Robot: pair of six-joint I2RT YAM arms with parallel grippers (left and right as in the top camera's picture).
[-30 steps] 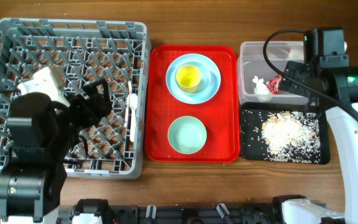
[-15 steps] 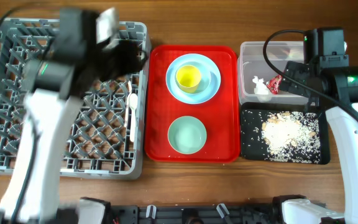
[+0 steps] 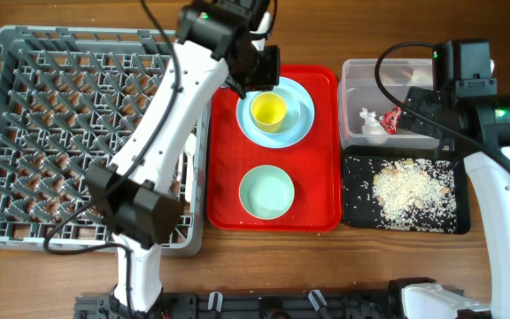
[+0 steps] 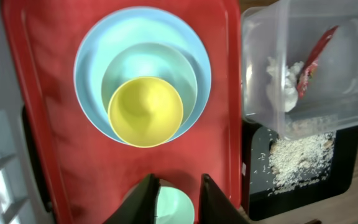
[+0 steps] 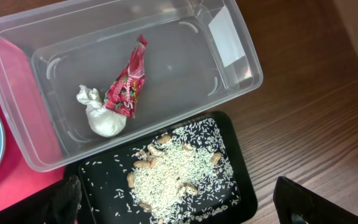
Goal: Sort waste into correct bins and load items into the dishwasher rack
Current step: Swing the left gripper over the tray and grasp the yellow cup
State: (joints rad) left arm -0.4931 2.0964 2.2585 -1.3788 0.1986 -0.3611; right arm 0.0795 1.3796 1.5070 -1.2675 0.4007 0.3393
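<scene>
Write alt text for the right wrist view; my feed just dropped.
A clear tub holds a red wrapper lying against a crumpled white napkin. Just below it, a black tray holds scattered rice scraps. Both sit on a wood table, with a red tray at left.

White-and-black left arm (image 3: 162,124) reaches from near edge to far edge, centre. Black two-finger left gripper (image 4: 177,182) empty, fingers parted. Right arm (image 3: 503,177) along right edge. Right gripper (image 5: 176,190) spread wide, empty.
</scene>
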